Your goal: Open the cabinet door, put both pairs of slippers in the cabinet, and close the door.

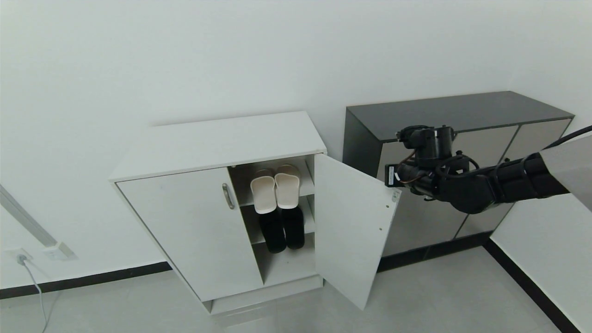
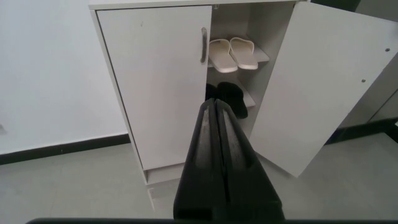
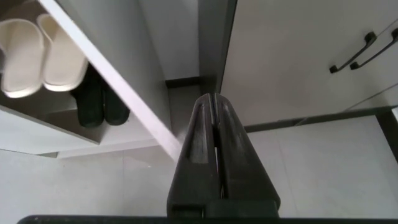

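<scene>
Right wrist view: right gripper [image 3: 216, 102], closed tight, hangs just beside the open cabinet door [image 3: 124, 62], white slippers [image 3: 40, 56] and black slippers [image 3: 102, 102] shelved beyond.

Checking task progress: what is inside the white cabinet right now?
In the cabinet, past its open right door, white slippers lie on the upper shelf and black slippers on the shelf below. The closed left door hides that half.

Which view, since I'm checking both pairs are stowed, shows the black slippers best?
Head view: the black slippers show nearly whole on the middle shelf, under the white slippers. In the left wrist view the left gripper hides part of them; the right wrist view catches just their ends.
</scene>
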Robot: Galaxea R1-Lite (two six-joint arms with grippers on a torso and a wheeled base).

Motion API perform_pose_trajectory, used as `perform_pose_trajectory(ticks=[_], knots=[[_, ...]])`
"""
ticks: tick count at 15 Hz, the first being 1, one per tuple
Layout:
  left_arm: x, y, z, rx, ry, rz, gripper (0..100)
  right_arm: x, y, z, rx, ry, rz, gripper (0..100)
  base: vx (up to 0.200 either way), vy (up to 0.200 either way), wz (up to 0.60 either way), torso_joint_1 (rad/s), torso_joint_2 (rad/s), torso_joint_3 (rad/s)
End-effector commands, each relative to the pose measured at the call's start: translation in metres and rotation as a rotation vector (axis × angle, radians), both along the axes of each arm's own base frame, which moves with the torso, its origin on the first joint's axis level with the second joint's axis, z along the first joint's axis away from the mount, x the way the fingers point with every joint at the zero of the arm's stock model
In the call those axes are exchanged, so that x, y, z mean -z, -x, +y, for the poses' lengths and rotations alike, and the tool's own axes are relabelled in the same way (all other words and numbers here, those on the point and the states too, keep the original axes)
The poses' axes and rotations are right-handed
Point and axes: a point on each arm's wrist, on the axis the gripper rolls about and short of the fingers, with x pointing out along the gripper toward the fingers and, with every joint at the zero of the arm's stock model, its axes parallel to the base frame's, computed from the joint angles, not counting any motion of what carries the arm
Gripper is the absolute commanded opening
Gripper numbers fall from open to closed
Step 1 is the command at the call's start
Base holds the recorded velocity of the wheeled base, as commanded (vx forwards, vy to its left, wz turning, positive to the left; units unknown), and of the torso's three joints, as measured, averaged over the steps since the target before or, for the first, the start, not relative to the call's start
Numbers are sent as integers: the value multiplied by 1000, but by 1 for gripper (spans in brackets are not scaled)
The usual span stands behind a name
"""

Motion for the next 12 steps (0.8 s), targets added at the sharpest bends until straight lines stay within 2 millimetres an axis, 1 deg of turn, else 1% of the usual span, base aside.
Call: perform_pose_trajectory(ticks=[1,9,11,12], knots=[[0,0,0,0,0,1,0,11,-6,0,4,9,19,0,0,0,0,0,0,0],[0,0,0,0,0,1,0,16,-6,2,1,15,35,0,0,0,0,0,0,0],[0,0,0,0,0,1,0,18,-3,5,-8,19,43,0,0,0,0,0,0,0],[0,0,0,0,0,1,0,17,2,9,-20,20,45,0,0,0,0,0,0,0]])
